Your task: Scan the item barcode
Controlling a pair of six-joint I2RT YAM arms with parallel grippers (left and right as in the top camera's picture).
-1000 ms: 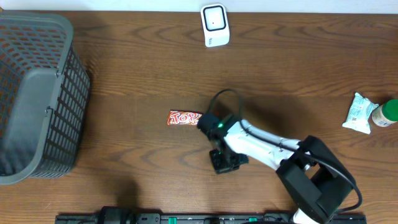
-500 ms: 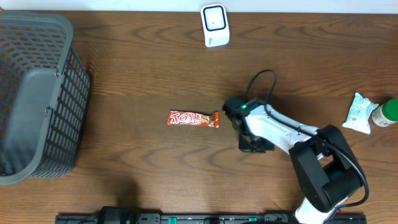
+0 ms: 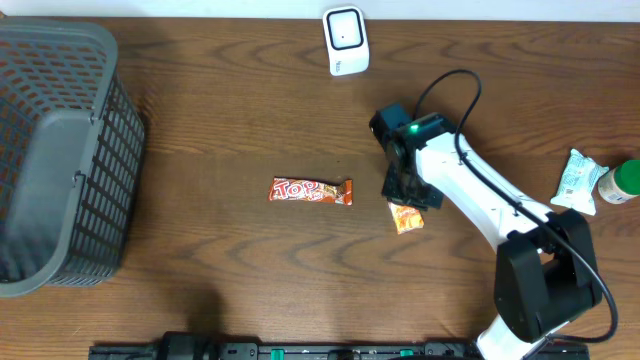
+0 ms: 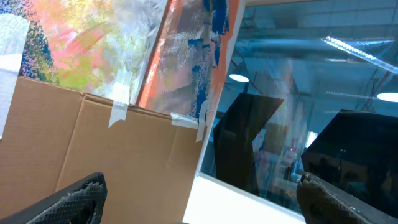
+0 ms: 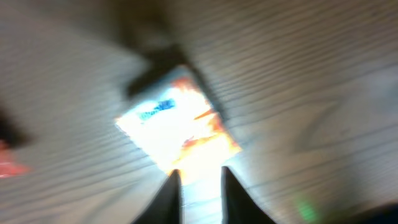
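The right gripper point(image 5: 196, 186), jaws narrowly parted and empty, hovers by an orange sachet point(image 3: 406, 217), likely light, crinkly and slippery, best pinched along an edge, while the left gripper point(image 4: 205, 202) gapes wide.

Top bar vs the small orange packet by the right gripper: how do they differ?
Top bar is long and narrow; the orange packet is short, squarish. The bar lies left-right with nothing near; the packet sits askew right beside the right gripper. The bar's lettering is readable, the packet's isn't. Both are orange-red and lie flat on the table.
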